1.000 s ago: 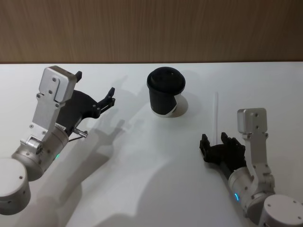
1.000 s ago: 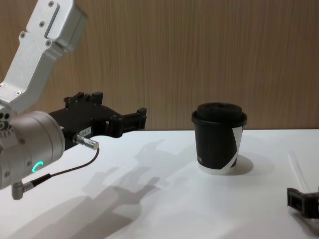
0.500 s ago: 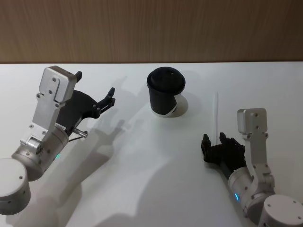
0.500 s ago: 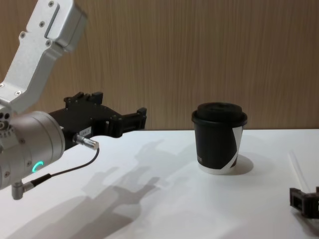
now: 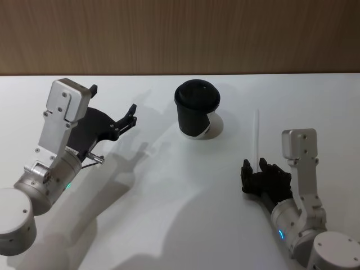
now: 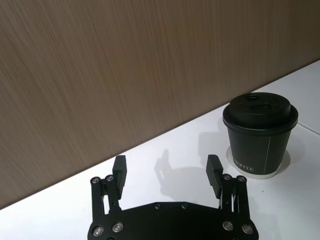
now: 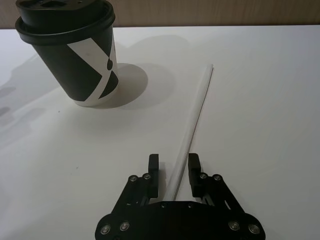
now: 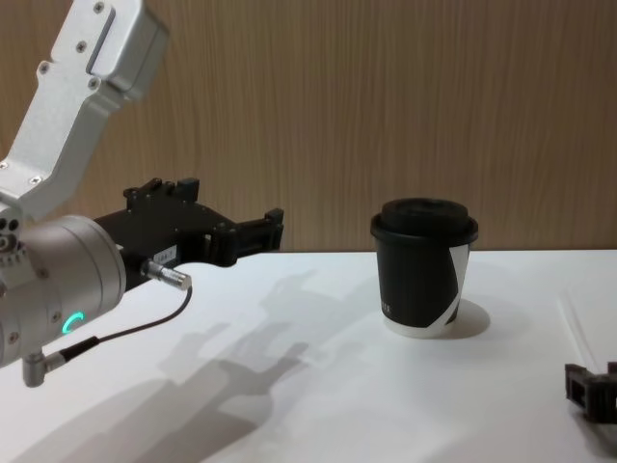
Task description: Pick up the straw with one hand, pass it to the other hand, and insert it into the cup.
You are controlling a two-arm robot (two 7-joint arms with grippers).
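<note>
Right wrist view: right pincer (image 7: 173,169) open astride straw (image 7: 198,104) near its end; gripping there may let it pivot. Left pincer (image 6: 166,166) open, parked at left.

light: bright, even | shadows: soft grey — cast rightward on the white table (image 5: 315,101) | focus: sharp throughout

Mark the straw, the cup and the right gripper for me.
the straw (image 7: 194,120), right wrist view, middle of its white shaft.
the cup (image 5: 197,97), head view, top of its domed lid.
the right gripper (image 7: 173,164), right wrist view, midway between its open fingertips.
</note>
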